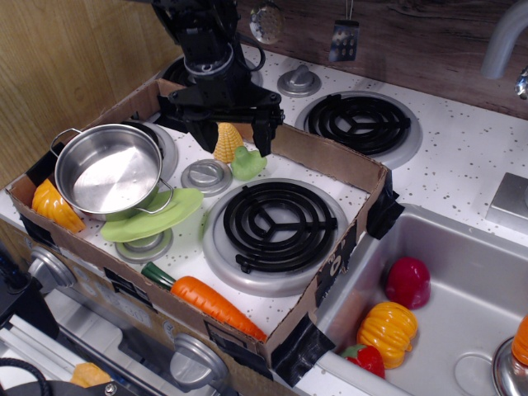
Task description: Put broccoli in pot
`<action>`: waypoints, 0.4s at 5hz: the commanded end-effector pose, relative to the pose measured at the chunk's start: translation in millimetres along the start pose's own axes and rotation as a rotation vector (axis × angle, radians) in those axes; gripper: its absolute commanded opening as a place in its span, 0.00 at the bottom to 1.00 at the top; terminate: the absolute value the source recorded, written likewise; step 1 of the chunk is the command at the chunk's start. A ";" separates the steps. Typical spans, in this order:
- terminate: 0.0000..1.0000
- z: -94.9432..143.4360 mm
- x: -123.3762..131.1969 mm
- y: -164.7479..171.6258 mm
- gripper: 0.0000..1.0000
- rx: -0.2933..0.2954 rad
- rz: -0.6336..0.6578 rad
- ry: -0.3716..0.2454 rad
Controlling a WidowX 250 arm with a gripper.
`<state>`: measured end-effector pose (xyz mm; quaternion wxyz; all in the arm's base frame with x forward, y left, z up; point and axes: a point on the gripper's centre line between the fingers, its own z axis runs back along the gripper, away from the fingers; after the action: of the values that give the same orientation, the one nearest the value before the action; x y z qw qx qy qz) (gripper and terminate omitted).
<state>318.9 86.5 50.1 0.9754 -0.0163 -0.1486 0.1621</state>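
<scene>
The broccoli (247,164) is a small pale-green bumpy lump lying on the stove top inside the cardboard box, touching the yellow corn (228,142) on its left. The shiny steel pot (109,170) stands empty at the box's left, resting partly on a flat light-green plate (162,216). My black gripper (232,140) is open and hangs just above the corn and broccoli, its two fingers straddling the corn. It holds nothing.
A cardboard box (346,169) walls in the stove's front half. A black coil burner (275,223) sits right of the broccoli. A carrot (216,304) lies at the box's front, an orange-yellow toy (54,206) at left. A sink (462,289) with toy vegetables is at right.
</scene>
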 end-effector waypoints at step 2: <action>0.00 -1.9 14.0 -5.3 1.00 -0.061 -0.004 -0.083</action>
<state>327.5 82.6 41.6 0.9703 -0.0449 -0.1783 0.1575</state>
